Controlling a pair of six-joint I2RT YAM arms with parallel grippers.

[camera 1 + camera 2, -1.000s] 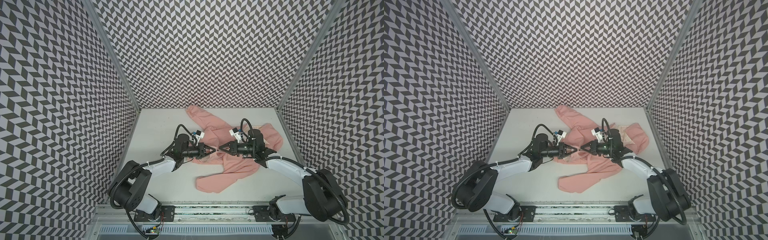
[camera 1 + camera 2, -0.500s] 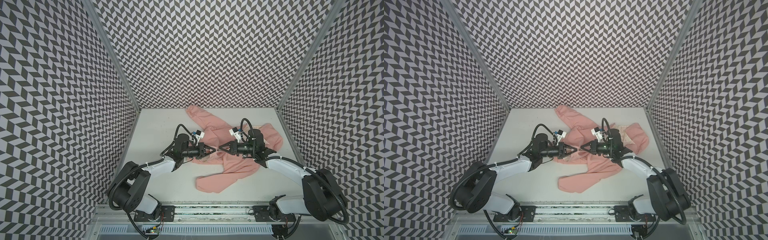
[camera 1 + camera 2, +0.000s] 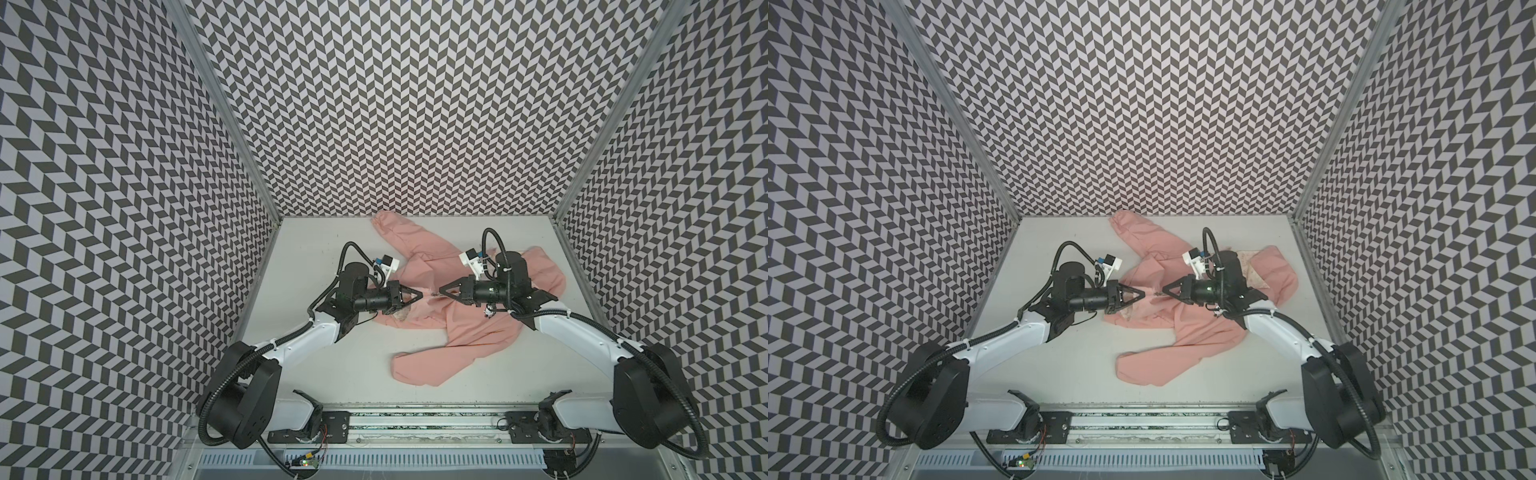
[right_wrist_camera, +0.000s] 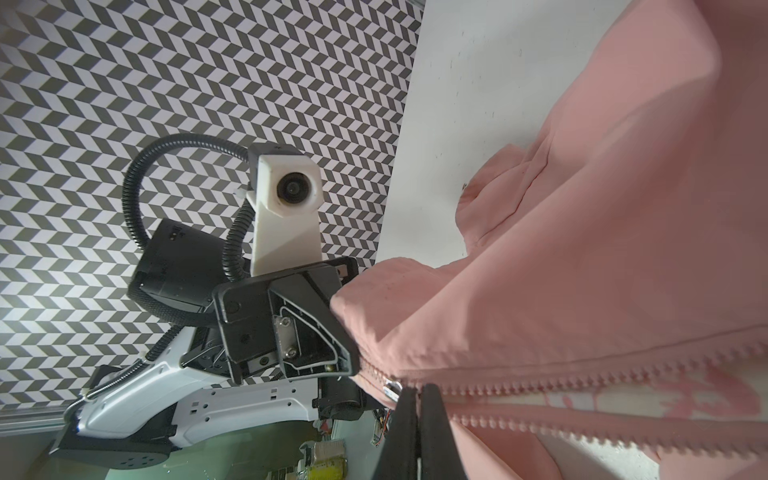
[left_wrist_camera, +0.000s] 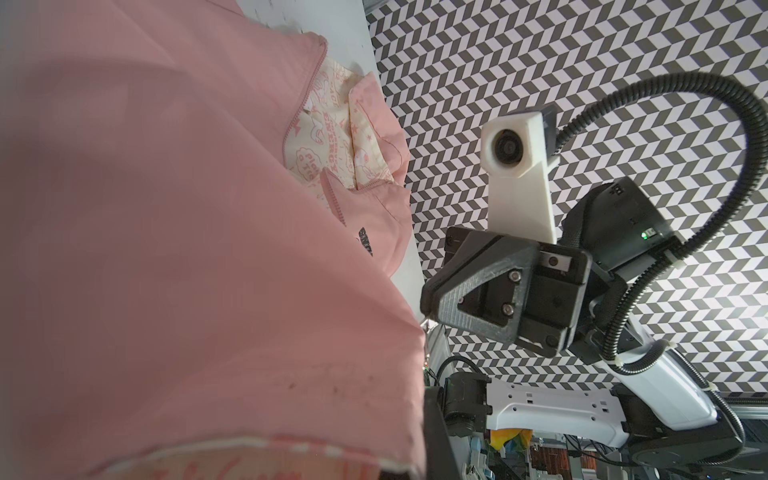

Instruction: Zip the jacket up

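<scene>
The salmon-pink jacket [image 3: 478, 328] [image 3: 1204, 332] lies crumpled on the white table, one sleeve [image 3: 395, 226] reaching back, another [image 3: 419, 370] toward the front. My two grippers point tip to tip, a small gap between them, over its left part. The left gripper [image 3: 420, 294] [image 3: 1143, 294] [image 4: 353, 361] is shut on the fabric at the zipper's end. The right gripper [image 3: 441, 289] [image 4: 419, 390] is shut right beside the metal slider [image 4: 390, 386]. Two rows of zipper teeth [image 4: 582, 365] run apart, cream lining between them. In the left wrist view the jacket [image 5: 187, 249] hides most of my left jaws.
Chevron-patterned walls [image 3: 124, 249] close the white table [image 3: 316, 241] on three sides. A metal rail [image 3: 415, 428] with both arm bases runs along the front. Bare tabletop shows left of the jacket and in front of it.
The right gripper's jaws, slightly apart a second ago, have closed. Both arms have risen a little, the left one drawing back to the left, and the jacket lies as before.
</scene>
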